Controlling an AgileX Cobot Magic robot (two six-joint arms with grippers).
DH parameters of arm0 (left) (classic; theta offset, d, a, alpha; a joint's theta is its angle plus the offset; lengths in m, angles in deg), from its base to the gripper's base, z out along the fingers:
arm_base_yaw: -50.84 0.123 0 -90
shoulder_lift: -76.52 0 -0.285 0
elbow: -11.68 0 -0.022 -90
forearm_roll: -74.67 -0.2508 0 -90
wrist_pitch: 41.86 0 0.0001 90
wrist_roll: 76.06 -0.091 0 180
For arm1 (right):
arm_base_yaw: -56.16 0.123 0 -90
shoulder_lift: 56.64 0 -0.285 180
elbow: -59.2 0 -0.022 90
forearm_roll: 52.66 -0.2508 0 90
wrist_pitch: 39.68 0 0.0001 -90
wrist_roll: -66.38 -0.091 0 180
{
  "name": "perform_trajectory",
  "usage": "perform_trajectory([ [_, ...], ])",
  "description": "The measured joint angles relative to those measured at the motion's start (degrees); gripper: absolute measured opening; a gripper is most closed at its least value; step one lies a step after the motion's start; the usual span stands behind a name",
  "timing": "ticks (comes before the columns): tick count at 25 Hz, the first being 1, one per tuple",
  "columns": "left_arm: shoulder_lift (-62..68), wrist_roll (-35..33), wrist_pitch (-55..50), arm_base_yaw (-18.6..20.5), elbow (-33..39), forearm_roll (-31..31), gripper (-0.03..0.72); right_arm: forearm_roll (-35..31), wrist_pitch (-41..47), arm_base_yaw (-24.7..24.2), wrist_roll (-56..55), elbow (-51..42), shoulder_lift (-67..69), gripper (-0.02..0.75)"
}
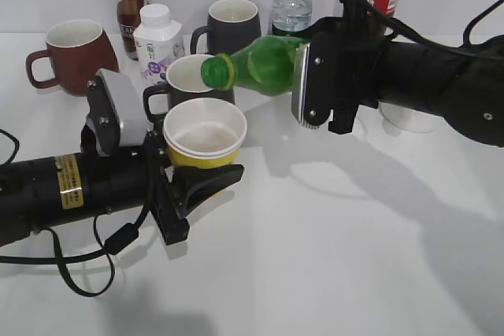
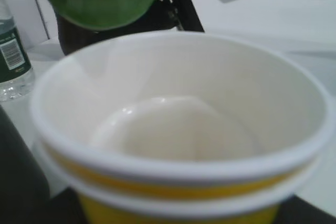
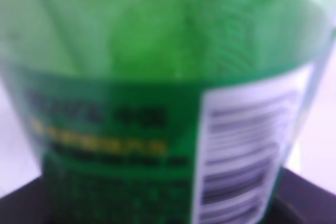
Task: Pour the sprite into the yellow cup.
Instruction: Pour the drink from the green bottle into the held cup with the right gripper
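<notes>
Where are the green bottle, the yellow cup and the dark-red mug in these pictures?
green bottle (image 1: 264, 62), exterior view: on its tilted green body.
yellow cup (image 1: 195, 158), exterior view: on its yellow outer wall.
dark-red mug (image 1: 88, 60), exterior view: on its side wall.

Bright, even white light fills the exterior view, washing the table (image 1: 339, 273) nearly as pale as the wall behind it. Soft grey shadows of both arms fall toward the lower right of the frame, pointing to a source above and behind left; edges are diffuse. Small glare spots sit on the sprite (image 1: 264, 63) and the silver plates. The exterior view is reasonably sharp, with mild softness at the back row. In the left wrist view, the cup (image 2: 178, 129) is soft-focused at its near rim, a faint highlight on its floor, the green shape at upper left heavily blurred. The right wrist view is fully out of focus, the label's print and barcode smeared.
</notes>
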State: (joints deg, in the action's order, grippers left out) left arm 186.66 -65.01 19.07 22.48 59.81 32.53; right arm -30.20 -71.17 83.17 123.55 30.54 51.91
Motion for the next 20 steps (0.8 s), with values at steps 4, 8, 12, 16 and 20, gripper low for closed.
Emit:
perform_trajectory([
  [4, 0.0, 0.0, 0.0, 0.0, 0.0, -0.4, 0.385, 0.0, -0.1, 0.0, 5.0, 0.0, 0.0, 0.438],
  [8, 0.0, 0.0, 0.0, 0.0, 0.0, -2.3, 0.385, 0.0, -0.1, 0.0, 8.3, 0.0, 0.0, 0.437],
  [12, 0.0, 0.0, 0.0, 0.0, 0.0, -3.5, 0.385, 0.0, -0.3, 0.0, 9.5, 0.0, 0.0, 0.43],
  [16, 0.0, 0.0, -0.4, 0.0, 0.0, -3.5, 0.385, 0.0, -1.2, 0.0, 12.0, 0.0, 0.0, 0.43],
  [20, 0.0, 0.1, -1.7, 0.0, 0.0, -3.6, 0.384, 0.0, -1.8, 0.0, 13.3, 0.0, 0.0, 0.43],
])
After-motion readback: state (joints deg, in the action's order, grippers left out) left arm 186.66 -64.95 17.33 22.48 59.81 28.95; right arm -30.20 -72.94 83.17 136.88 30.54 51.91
